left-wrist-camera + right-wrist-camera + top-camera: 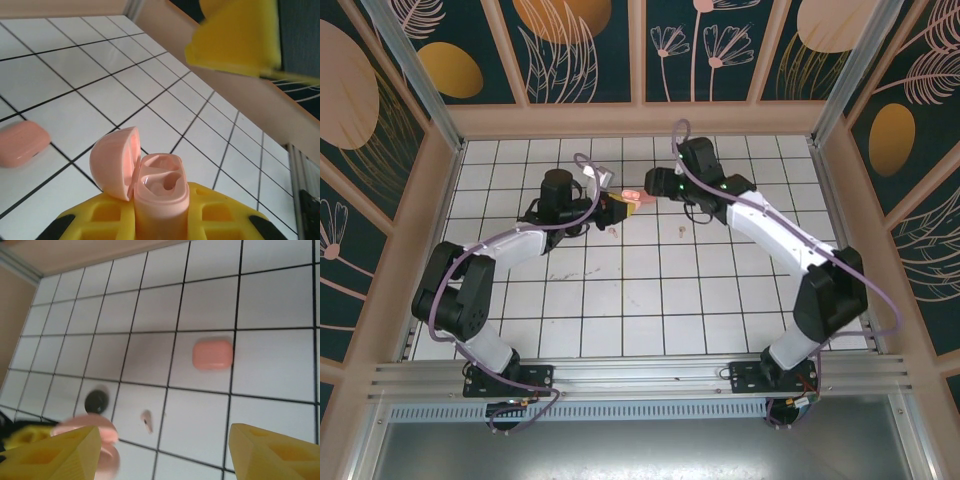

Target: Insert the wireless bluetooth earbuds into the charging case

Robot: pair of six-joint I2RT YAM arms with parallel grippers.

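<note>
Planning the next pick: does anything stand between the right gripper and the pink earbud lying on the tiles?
Nothing visible. The open right gripper hangs over bare tile around the earbud; the closed case and a dark round thing lie on other tiles.

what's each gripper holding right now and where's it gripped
Left gripper grips the open pink charging case by its lower body. Right gripper is open and empty.

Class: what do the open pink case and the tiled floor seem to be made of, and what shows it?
The open pink case: likely moulded plastic, smooth, semi-gloss; highlights glint on its rounded rim. The floor: apparently glazed white tile with dark grout lines, faintly reflective, though a printed sheet cannot be ruled out.
</note>
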